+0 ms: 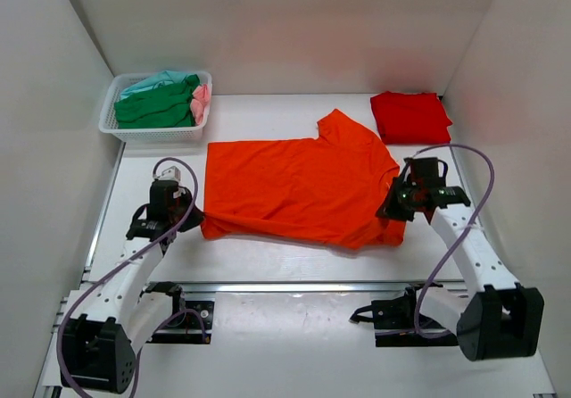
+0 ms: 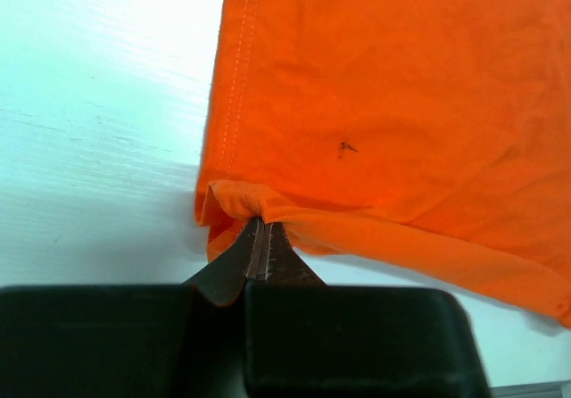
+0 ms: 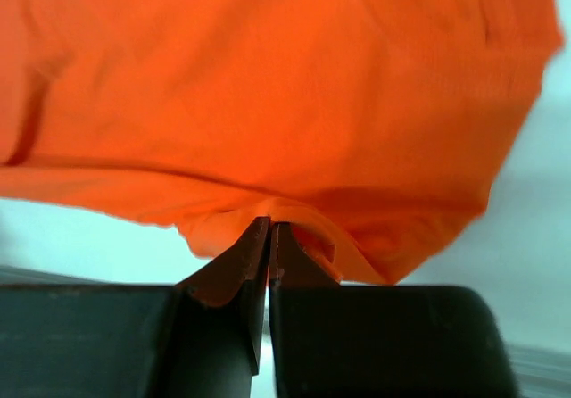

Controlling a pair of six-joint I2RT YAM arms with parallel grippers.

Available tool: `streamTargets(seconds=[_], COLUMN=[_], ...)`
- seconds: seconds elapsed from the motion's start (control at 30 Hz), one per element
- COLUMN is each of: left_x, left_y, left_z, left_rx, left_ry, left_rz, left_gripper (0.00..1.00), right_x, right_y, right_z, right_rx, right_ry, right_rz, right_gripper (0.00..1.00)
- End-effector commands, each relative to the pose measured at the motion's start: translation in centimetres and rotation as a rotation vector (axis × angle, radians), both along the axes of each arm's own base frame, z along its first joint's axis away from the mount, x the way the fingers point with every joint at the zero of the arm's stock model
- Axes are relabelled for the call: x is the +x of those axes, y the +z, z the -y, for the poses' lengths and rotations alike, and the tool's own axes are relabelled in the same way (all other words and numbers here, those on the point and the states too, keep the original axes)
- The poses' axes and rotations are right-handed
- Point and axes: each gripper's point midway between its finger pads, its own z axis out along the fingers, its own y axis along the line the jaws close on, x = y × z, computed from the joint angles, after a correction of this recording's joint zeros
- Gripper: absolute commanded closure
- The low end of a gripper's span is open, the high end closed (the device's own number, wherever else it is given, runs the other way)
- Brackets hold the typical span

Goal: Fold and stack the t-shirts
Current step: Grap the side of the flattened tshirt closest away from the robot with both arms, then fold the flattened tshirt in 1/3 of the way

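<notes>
Two near orange t-shirt (image 1: 299,184) corners pinched: left hand (image 2: 265,233), right hand (image 3: 269,230)

A lab test booth: bare white walls (image 1: 285,23) enclosing table (image 1: 268,262).

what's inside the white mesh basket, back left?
The white mesh basket holds a crumpled green t-shirt on top, a teal t-shirt behind it and a pink t-shirt at the right wall. Anything beneath them is covered.

White arm links (image 1: 475,248), black joints (image 1: 500,322), purple cables (image 1: 169,160)
</notes>
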Motion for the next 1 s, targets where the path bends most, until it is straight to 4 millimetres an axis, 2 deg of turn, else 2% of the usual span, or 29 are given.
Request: streamTargets(seconds=[0.0,0.07,0.17,0.23,0.57,0.6,0.67,0.7,0.8,0.97], left_x=[0.3,0.6,1.4,1.4,3.3,3.8,4.0,4.4,5.2,5.6], left_y=[-1.0,-1.3,-0.8,-1.4,-1.2,-0.6,-1.4,-0.8,-0.9,-1.7], left_z=[-0.5,-0.2,0.1,0.6,0.9,1.0,0.9,1.0,1.4,2.1], left_rx=[0.012,0.001,0.003,0.009,0.047,0.049,0.069,0.079,0.104,0.123], left_ry=[0.029,0.020,0.000,-0.030,-0.101,-0.106,-0.144,-0.163,-0.219,-0.309], left_rz=[-0.008,-0.005,0.004,-0.024,-0.020,-0.009,-0.047,-0.041,-0.063,-0.113], left_gripper=[1.00,1.00,1.00,1.00,1.00,1.00,1.00,1.00,1.00,0.98], right_x=[4.3,5.7,6.7,7.3,9.6,9.6,10.5,10.9,11.5,12.7], right_y=[2.2,2.5,2.5,2.6,2.0,1.9,2.4,2.3,1.9,1.6], right_z=[0.6,1.2,2.0,2.4,2.5,2.5,2.6,2.6,2.5,2.6], right_rx=[-0.035,-0.055,-0.074,-0.076,-0.090,-0.088,-0.100,-0.104,-0.106,-0.121], right_ry=[0.024,0.020,0.004,0.002,0.032,0.035,0.049,0.052,0.074,0.108], right_rz=[0.121,0.129,0.113,0.126,0.147,0.140,0.160,0.158,0.142,0.144], right_gripper=[1.00,1.00,1.00,1.00,1.00,1.00,1.00,1.00,1.00,1.00])
